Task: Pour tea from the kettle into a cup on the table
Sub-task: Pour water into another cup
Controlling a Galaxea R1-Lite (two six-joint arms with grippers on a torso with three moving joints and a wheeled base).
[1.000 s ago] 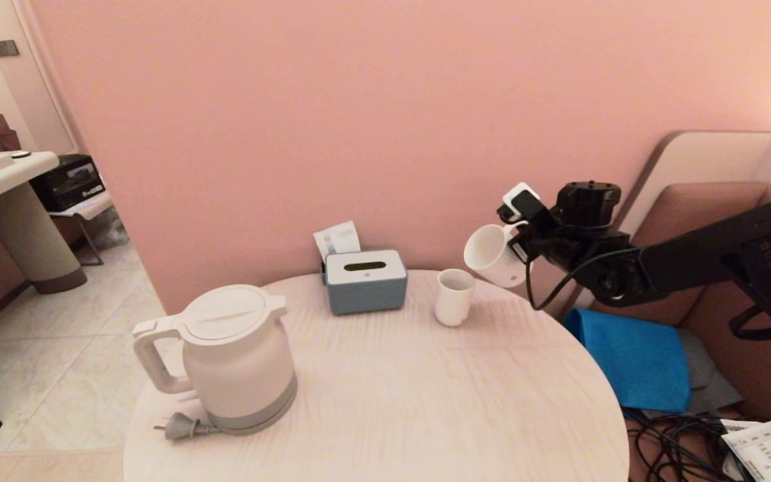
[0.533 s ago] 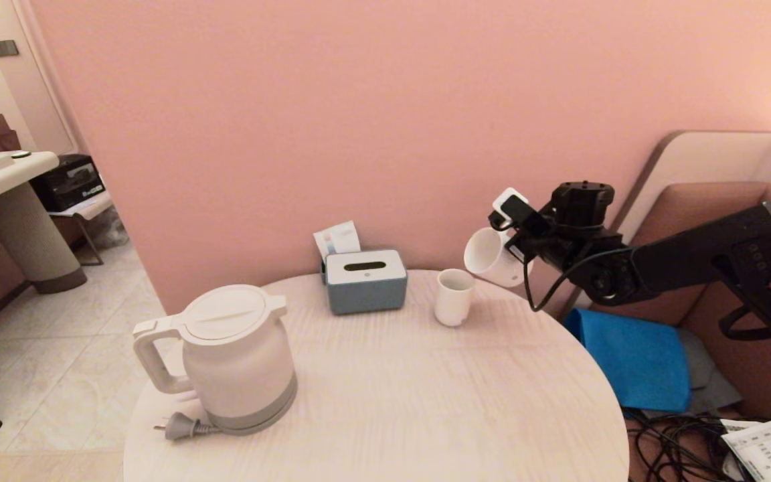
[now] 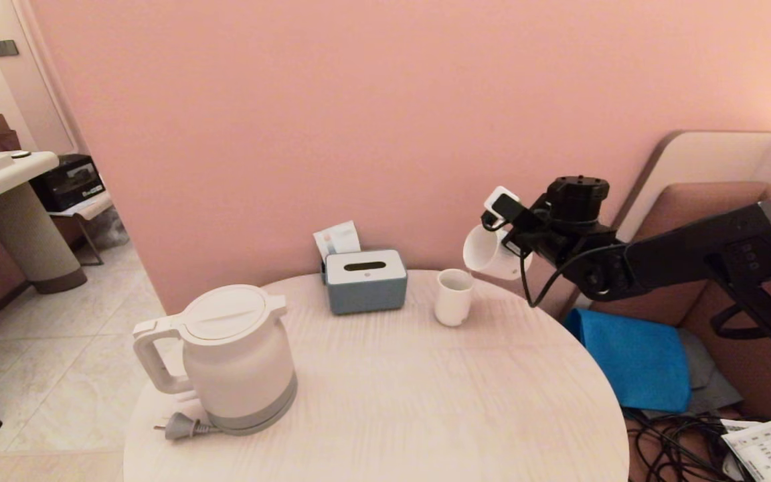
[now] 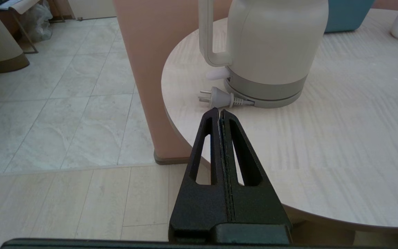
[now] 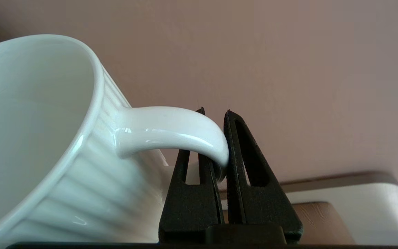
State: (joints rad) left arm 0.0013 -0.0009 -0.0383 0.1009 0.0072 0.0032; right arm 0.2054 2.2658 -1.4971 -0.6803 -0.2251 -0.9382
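Note:
My right gripper (image 3: 516,237) is shut on the handle of the white ribbed cup (image 3: 489,253) and holds it in the air, tipped with its mouth toward the left, above the table's far right edge. In the right wrist view the cup (image 5: 47,145) fills the left half, its handle pinched between the black fingers (image 5: 240,166). The white kettle (image 3: 235,358) stands on its grey base at the near left of the round table (image 3: 425,402). My left gripper (image 4: 219,112) is shut and empty, well above the table's near left edge, short of the kettle (image 4: 271,48).
A smaller handleless white cup (image 3: 454,296) stands just below and left of the held cup. A blue-grey tissue box (image 3: 365,280) sits at the back. The kettle's plug (image 3: 181,426) lies by its base. A blue cloth (image 3: 636,358) and cables lie on the seat at right.
The right arm has carried the cup a little up and to the left, closer over the table's far right edge. The kettle and the left gripper have stayed put.

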